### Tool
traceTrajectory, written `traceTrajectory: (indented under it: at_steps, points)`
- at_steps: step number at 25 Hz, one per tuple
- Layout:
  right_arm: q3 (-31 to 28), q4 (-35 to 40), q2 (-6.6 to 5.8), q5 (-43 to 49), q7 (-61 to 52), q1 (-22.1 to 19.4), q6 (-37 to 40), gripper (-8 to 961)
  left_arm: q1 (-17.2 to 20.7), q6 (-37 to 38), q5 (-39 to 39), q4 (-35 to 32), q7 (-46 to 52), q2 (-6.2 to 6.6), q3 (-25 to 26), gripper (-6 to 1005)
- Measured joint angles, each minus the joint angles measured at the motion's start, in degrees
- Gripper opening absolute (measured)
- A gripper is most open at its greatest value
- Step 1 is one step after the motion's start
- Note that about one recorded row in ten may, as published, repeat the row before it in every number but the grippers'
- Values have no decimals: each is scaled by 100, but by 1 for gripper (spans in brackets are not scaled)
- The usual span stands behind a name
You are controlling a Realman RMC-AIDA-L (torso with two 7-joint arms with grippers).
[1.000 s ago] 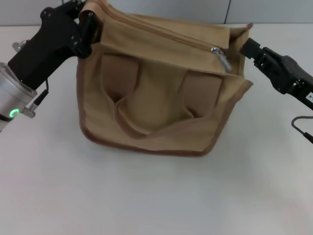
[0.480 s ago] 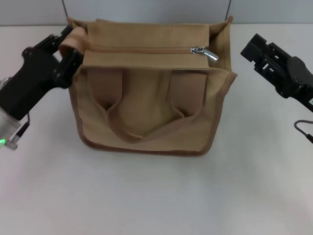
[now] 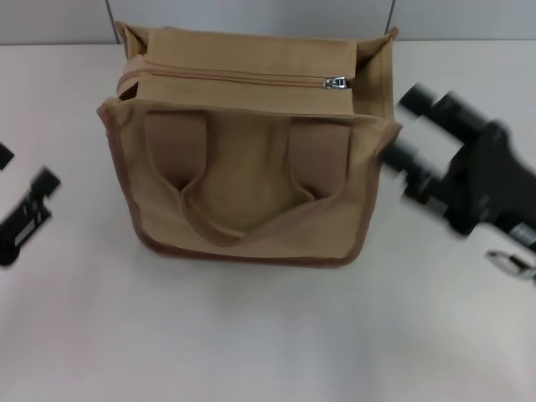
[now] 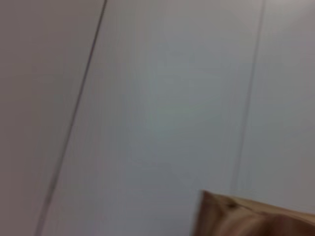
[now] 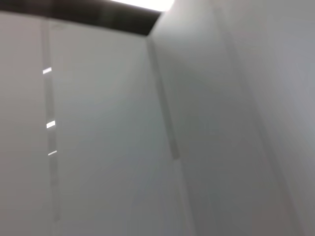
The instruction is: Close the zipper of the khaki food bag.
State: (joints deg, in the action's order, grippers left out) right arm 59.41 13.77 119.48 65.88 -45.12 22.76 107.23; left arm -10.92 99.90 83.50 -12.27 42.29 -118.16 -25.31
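Note:
The khaki food bag stands upright on the white table, its looped strap handle facing me. The zipper runs along its top and looks closed, with the silver pull tab at its right end. My left gripper is low at the far left edge, apart from the bag, fingers spread and empty. My right gripper is just right of the bag's upper right side, blurred, open and empty. The left wrist view shows only a corner of the bag. The right wrist view shows only wall.
The white table spreads out in front of the bag. A grey panelled wall stands close behind it. A cable hangs under the right arm.
The left gripper has let go of the bag's left end and dropped away to the lower left. The right arm has moved beside the bag. The bag has settled upright.

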Motion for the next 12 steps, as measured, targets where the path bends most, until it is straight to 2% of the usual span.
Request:
traceTrajectory:
  at_steps: [2,5,6,7,9,12]
  points:
    - [336,70,-13,294,132,128,6,674,334,596,340,-479,13,105,-366,634]
    - [556,264,-33,912,139,370,-93,673,413,1196,759,-856,155,298,-614,723]
    - [594,422,-34,1427,86,521,-181,673,403,1349,900,-951,259,362,-669,744]
    - [594,422,-34,1427,86,521,-181,672,356,1443,1024,-1070,412,415,-769,766]
    - [604,543,-22,1874,-3,664,-301,672,269,1470,1253,-1352,679,457,-1028,808]
    - [622,546,-1,2217,-95,837,-543,670,85,1342,1817,-1617,743,389,-1221,802]
